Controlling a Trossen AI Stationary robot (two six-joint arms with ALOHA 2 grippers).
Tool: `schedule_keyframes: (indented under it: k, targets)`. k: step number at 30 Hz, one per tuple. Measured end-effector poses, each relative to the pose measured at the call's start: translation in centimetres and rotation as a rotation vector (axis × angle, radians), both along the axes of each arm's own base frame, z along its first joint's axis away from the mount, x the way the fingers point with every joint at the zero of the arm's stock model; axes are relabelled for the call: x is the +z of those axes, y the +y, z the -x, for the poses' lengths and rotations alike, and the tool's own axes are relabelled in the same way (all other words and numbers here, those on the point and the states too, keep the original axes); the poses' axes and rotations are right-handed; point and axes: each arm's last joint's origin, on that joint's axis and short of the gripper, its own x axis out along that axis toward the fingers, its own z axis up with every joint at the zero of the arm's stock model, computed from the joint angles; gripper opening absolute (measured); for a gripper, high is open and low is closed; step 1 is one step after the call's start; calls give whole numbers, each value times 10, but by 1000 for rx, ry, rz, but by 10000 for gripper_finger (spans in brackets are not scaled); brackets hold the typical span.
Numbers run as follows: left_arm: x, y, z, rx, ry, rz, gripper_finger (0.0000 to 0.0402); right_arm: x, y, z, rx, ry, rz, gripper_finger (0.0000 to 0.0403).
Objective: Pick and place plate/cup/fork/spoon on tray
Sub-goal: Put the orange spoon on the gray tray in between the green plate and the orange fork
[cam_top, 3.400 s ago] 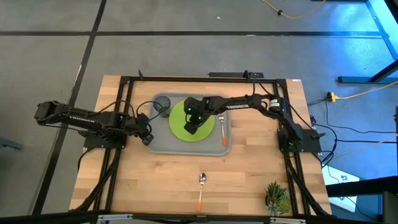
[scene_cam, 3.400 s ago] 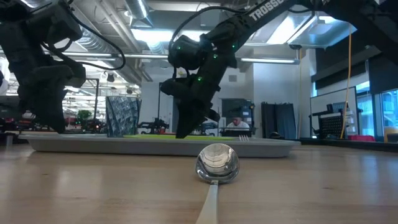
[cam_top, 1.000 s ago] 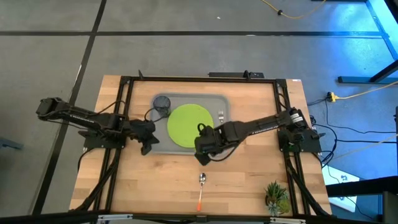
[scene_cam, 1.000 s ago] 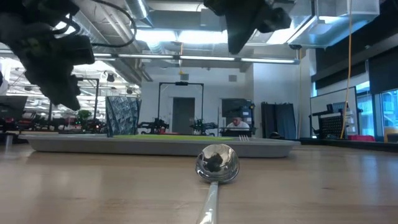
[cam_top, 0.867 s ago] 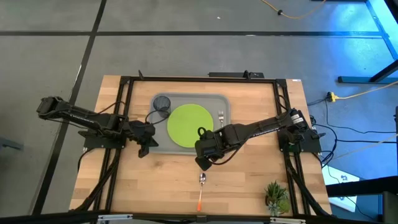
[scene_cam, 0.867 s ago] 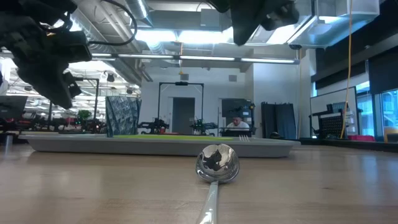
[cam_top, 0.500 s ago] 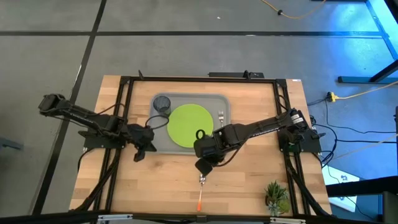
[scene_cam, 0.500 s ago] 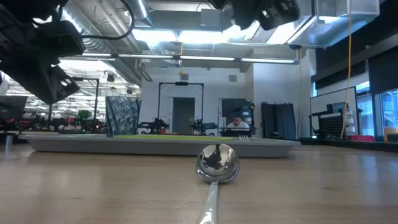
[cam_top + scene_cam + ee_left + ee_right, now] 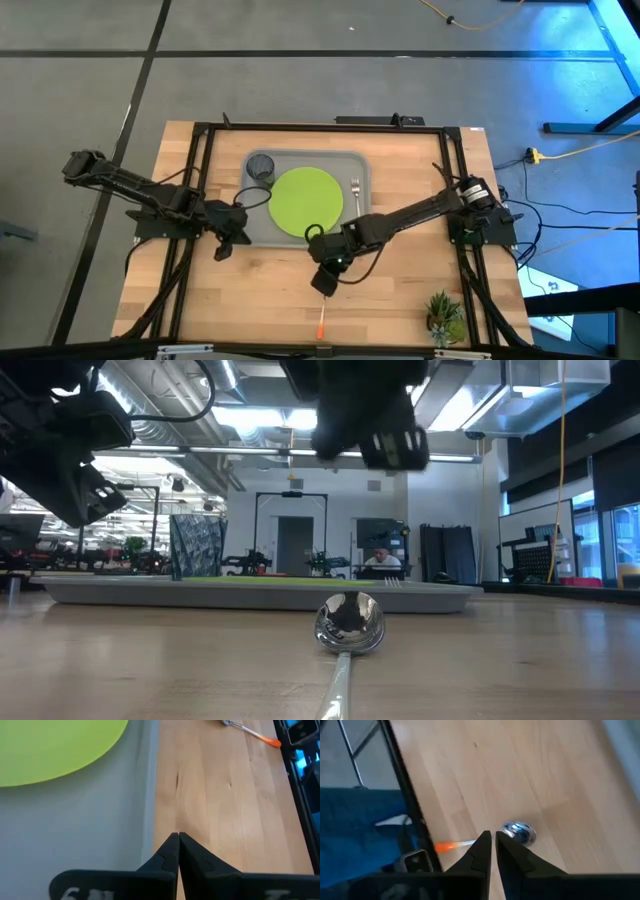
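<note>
The spoon lies flat on the bare wood near the table's front edge. Its silver bowl [image 9: 349,622] points toward the tray and its orange handle [image 9: 320,322] toward the near edge. My right gripper [image 9: 492,840] hangs shut just above the spoon [image 9: 520,831], apart from it, and covers the bowl in the high view [image 9: 323,279]. The lime-green plate [image 9: 305,200], the dark cup [image 9: 260,166] and the fork [image 9: 355,190] rest on the grey tray [image 9: 300,238]. My left gripper [image 9: 222,246] is shut and empty by the tray's near left corner.
A small green plant [image 9: 443,315] stands at the table's near right corner. Black frame rails [image 9: 190,200] run along the table's left and right sides. Bare wood lies between the tray and the near edge.
My right gripper has gone from over the plate toward the table's near edge and now hangs over the spoon's bowl. My left gripper has drawn a little toward the near left, off the tray's corner. The spoon has kept still.
</note>
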Motion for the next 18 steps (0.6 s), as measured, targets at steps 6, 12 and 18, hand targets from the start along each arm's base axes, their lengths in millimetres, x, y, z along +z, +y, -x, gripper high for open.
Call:
schedule_keyframes:
  k: [6,12,18]
  targets:
    - [0,-1,0,-46,-7,-10,0,-36,-2,17,73,70,43,32]
    - [0,-1,0,-44,-7,-11,0,-63,-1,24,131,5,55,32]
    - [0,0,0,-37,-7,-12,0,-68,-2,23,140,-47,50,32]
